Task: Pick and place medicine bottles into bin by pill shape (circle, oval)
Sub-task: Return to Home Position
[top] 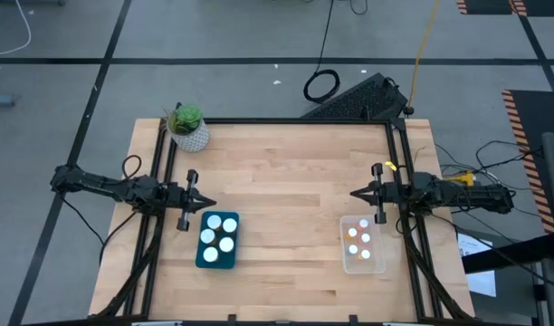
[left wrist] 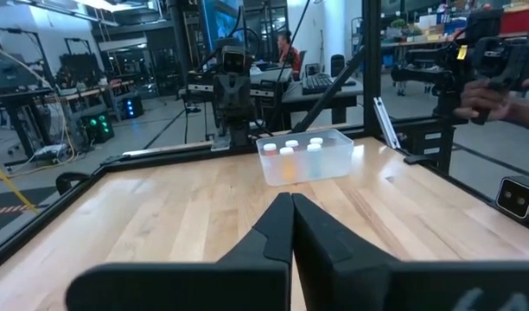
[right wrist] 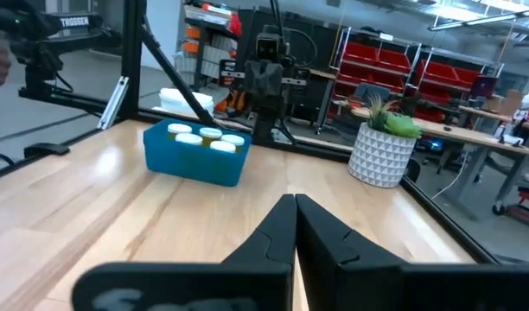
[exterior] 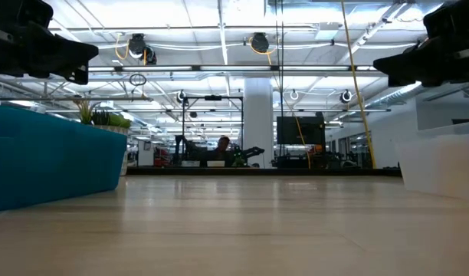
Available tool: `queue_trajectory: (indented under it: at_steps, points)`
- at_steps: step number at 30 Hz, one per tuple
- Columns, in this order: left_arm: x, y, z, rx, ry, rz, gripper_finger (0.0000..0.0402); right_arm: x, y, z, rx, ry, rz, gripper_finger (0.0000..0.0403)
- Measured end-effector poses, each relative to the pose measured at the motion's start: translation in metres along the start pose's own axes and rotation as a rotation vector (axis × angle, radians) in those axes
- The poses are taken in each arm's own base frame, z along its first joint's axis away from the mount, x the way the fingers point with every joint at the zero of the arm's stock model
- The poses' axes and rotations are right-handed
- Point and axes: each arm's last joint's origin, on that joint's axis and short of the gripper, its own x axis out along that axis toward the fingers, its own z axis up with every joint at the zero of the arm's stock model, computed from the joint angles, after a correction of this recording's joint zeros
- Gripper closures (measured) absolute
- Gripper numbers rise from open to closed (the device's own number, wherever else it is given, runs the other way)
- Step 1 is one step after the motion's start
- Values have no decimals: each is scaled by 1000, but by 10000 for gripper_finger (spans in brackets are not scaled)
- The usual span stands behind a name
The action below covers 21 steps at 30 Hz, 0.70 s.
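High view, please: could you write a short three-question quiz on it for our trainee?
1. True or false: the left claw and the right claw are both shut and hold nothing.
2. How many medicine bottles show as white caps in the blue bin? A: three. B: five. C: eight.
3. Fill in: the potted plant stands at a far corner of the table, on the ___ arm's side.
Key: 1 true; 2 B; 3 left.

Grey floor (top: 214,36), red shelving (right wrist: 403,65), bright ceiling lights (exterior: 219,31)
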Motion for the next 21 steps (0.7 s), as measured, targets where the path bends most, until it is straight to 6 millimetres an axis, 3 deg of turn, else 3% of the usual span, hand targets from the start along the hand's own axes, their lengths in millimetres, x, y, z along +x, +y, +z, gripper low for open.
queue_trajectory:
  at_steps: [21]
  points:
    - [-8, -1, -2, 9, 3, -73, 397, 0, 0, 0, 2, -5, -1, 403]
